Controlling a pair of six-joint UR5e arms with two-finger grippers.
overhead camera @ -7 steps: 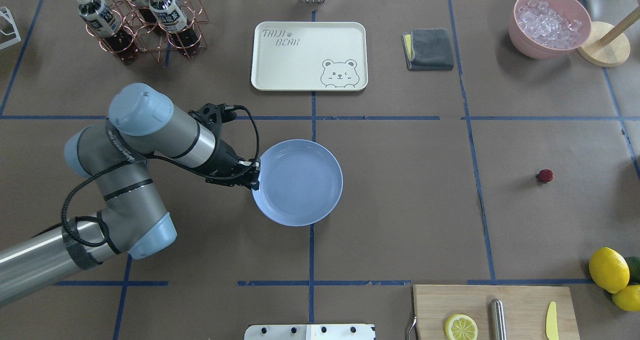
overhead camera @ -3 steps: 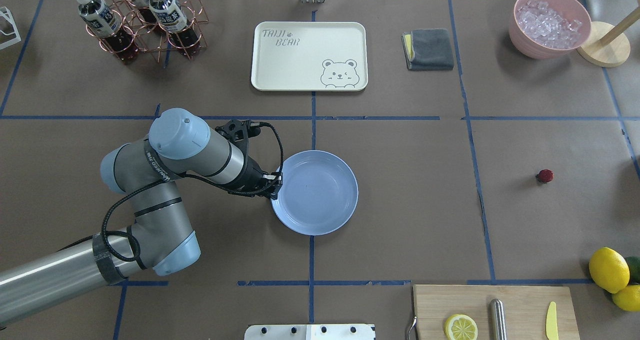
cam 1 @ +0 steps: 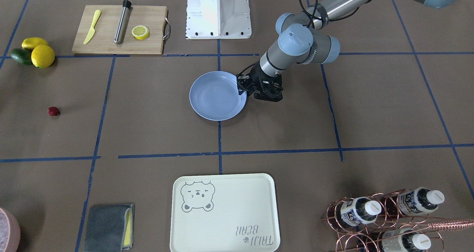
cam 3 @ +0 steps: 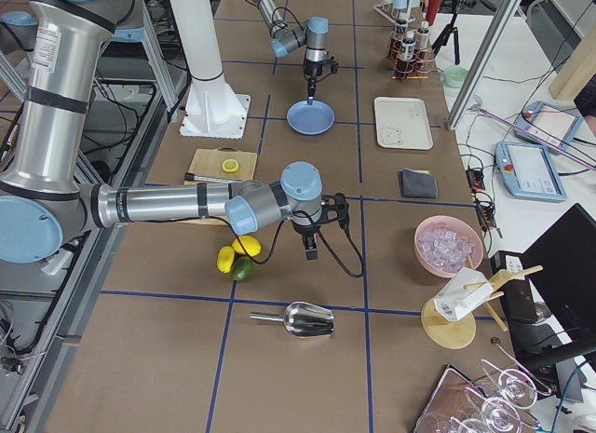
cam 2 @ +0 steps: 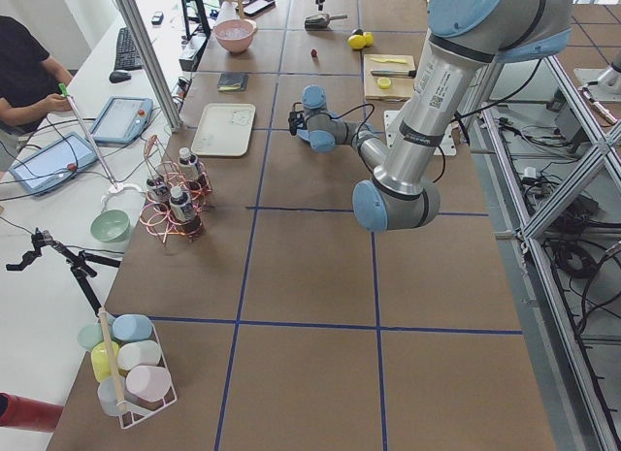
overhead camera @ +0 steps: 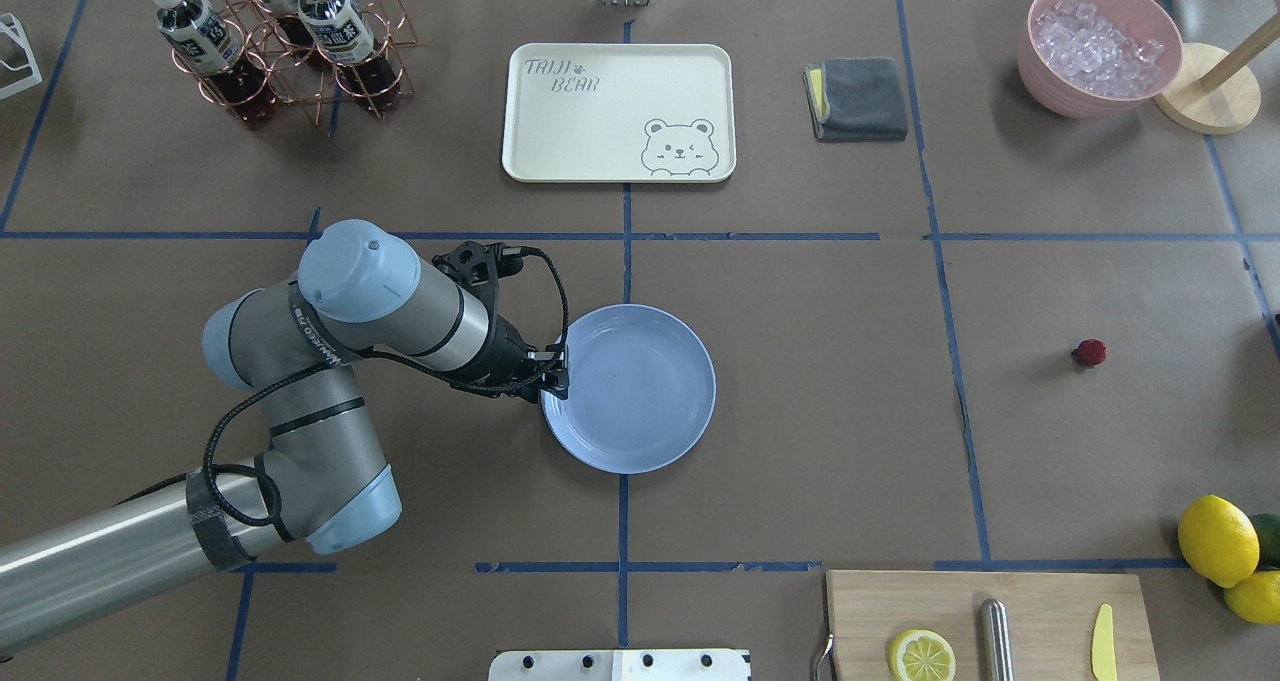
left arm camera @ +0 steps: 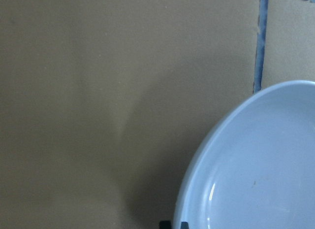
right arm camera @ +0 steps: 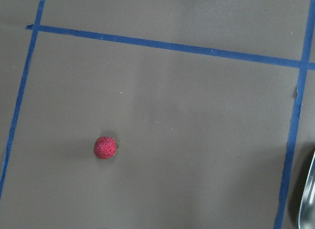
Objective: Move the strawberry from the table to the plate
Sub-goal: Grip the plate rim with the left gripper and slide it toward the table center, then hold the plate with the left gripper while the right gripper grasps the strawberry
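My left arm (overhead camera: pixel 300 431) comes in from eight o'clock in the overhead view, elbow folded, with the wrist angled down toward three o'clock. My left gripper (overhead camera: pixel 556 373) sits low, jaws opening to release the plate (overhead camera: pixel 640 391) at its nine o'clock rim. My right arm (cam 3: pixel 168 205) stretches out level. My right gripper (cam 3: pixel 312 250) points straight down above the counter (cam 3: pixel 298 349). Those jaws stand wide open.

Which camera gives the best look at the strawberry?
The right wrist-mounted view: the strawberry is large there, its pitted skin clear, lying on the bare table. The overhead and front-facing views show only a small red dot; the left wrist view misses it.
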